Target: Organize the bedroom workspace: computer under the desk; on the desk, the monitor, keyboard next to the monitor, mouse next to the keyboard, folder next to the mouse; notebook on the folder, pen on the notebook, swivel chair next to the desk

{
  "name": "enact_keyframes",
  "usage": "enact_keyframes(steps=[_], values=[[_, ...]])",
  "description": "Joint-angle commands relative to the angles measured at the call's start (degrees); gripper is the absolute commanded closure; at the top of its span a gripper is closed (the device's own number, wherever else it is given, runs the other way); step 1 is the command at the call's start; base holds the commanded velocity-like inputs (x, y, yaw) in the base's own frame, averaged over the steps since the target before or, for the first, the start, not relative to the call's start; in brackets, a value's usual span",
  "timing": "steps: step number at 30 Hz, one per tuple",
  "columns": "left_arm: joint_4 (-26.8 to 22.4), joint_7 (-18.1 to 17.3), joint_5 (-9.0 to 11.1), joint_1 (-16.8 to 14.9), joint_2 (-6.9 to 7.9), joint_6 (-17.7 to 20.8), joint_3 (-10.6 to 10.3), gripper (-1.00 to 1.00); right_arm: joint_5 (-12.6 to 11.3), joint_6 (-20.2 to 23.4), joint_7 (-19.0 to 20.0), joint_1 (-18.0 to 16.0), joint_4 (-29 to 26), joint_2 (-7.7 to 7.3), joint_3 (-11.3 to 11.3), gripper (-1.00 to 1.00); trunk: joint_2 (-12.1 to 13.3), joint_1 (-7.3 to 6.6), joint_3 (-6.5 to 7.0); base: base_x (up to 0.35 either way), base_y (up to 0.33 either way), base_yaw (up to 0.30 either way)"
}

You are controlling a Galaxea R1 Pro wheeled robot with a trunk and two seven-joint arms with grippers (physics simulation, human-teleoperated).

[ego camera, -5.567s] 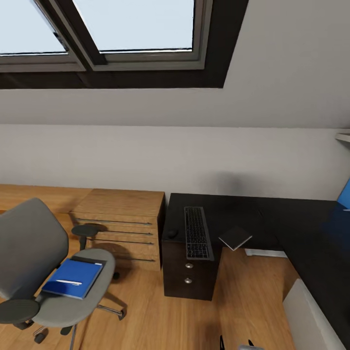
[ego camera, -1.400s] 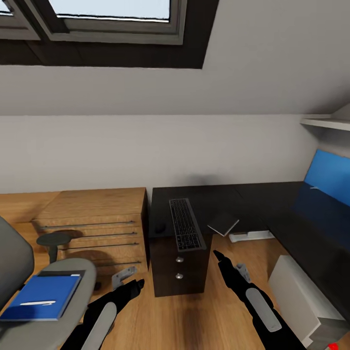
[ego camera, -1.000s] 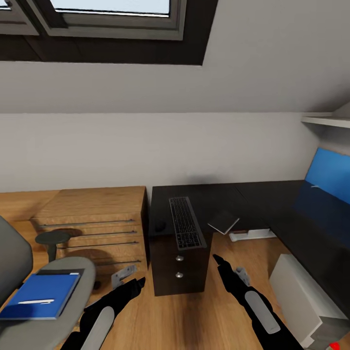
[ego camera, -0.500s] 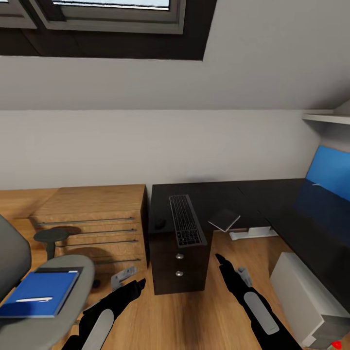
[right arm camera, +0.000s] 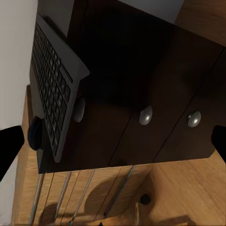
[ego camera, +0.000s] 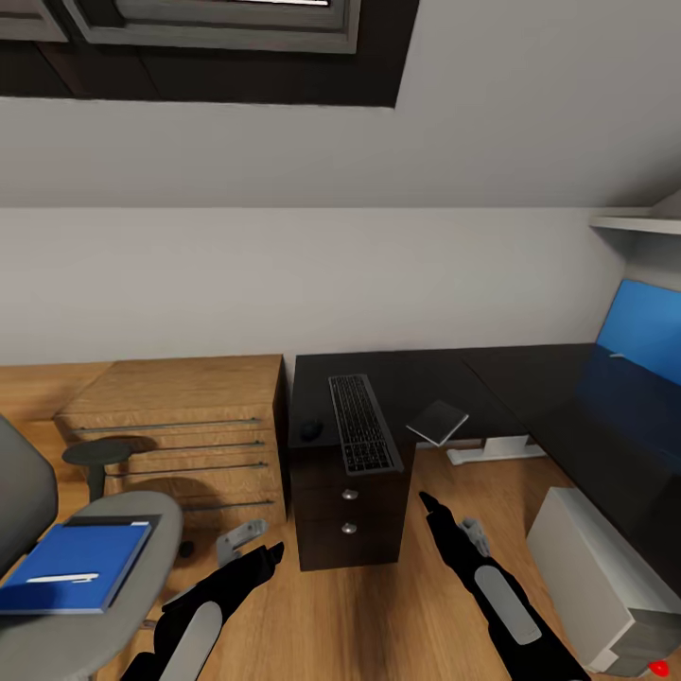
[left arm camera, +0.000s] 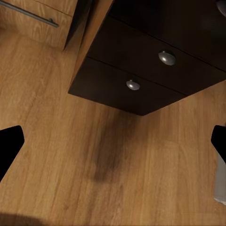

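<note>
The desk, a large L-shaped glossy black worktop on a pedestal of drawers with round silver knobs, served as the landmark. Against the desk's left end stood a light wooden dresser with bar handles. Left of the desk and nearer the robot was the swivel chair with grey fabric seat, well apart from the desk. A plain grey-white computer tower stood on the floor beside the desk's right wing. The flat bright blue folder lay on the chair seat, a whitish pen on top of it. On the desk's pedestal end lay the slim black-keyed keyboard, overhanging the front edge; a small grey notebook overhung the edge just to its right; a small black mouse sat just to its left. The left gripper and right gripper hovered over the floor before the desk, both with jaws spread and empty. Judged step: approach. The folder is best reached by turning toward the chair and squaring the base first, since a flat folder wants a grip at an overhanging edge, taken gently lest the pen roll off.
</note>
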Motion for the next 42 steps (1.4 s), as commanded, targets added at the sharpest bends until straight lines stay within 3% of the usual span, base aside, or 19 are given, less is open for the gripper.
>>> enact_keyframes(steps=[1,9,15,21,33,42], values=[[-0.08,0.54,0.58,-0.04,-0.01,0.07,-0.07,-1.00,-0.49,0.07,0.85,-0.04,0.02,-0.11,0.13,-1.00,-0.45,0.23,-0.25,0.000,0.000,0.000],[-0.12,0.51,0.50,-0.03,0.01,0.06,-0.77,-1.00,-0.82,1.09,4.00,-0.05,0.10,-0.19,-0.03,-1.00,-3.66,1.98,-1.68,0.000,0.000,0.000],[-0.16,0.49,0.49,-0.03,0.03,0.07,-1.11,-1.00,-2.82,5.25,7.16,-0.05,0.13,-0.26,-0.28,-1.00,-6.07,3.30,-2.76,0.000,0.000,0.000],[-0.16,0.55,0.49,-0.03,0.02,-0.07,-1.99,-1.00,-4.02,6.35,7.94,-0.05,0.21,-0.29,-0.32,-1.00,-8.47,4.62,-3.84,0.000,0.000,0.000],[-0.08,0.56,0.51,-0.03,0.04,-0.11,-2.54,-1.00,-4.09,6.45,8.01,-0.05,0.22,-0.29,-0.32,-1.00,-13.29,7.25,-5.99,0.000,0.000,0.000],[-0.08,0.56,0.57,-0.03,0.04,-0.11,-2.59,-1.00,-4.12,6.24,8.35,-0.05,-0.08,-0.18,-0.29,-1.00,-13.29,7.25,-5.99,0.000,0.000,0.000]])
